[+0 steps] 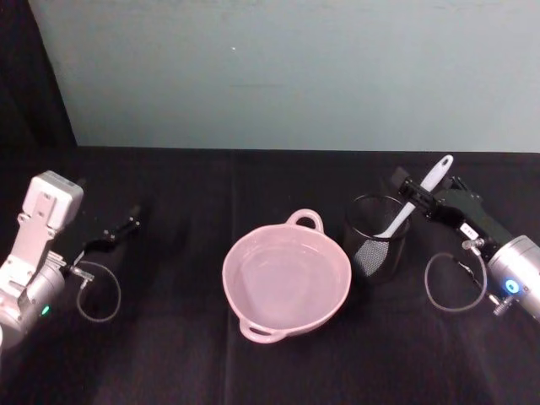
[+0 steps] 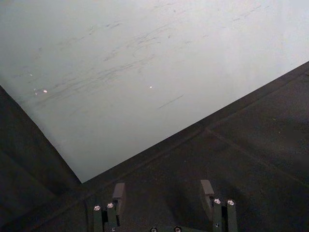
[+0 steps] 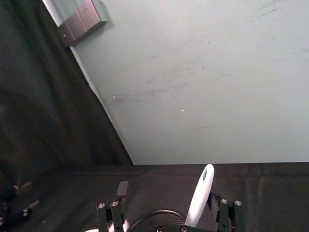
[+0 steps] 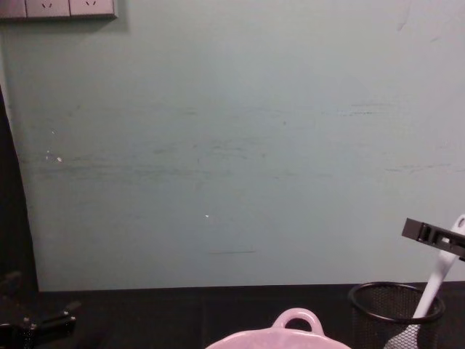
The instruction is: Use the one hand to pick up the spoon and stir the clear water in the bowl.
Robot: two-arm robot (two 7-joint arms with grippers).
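Black tabletop (image 1: 253, 371): right gripper (image 1: 419, 199) straddling spoon (image 1: 415, 202) handle, fingers apart, unclamped; wire-mesh cup (image 1: 376, 236) at bowl's (image 1: 286, 278) 3 o'clock. Left gripper (image 1: 123, 226) parked, fingers apart. Risk: off-ctr closure tipping cup.

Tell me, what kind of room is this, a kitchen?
Probably a robot test bench, not a kitchen: a table draped in black cloth against a bare pale wall, with just a pink bowl, a mesh cup and a spoon laid out between two robot arms.

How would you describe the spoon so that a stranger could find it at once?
Start at the pink bowl in the middle of the black table. On its right stands a black mesh cup. The spoon is the long white piece leaning out of that cup, between the right gripper fingers.
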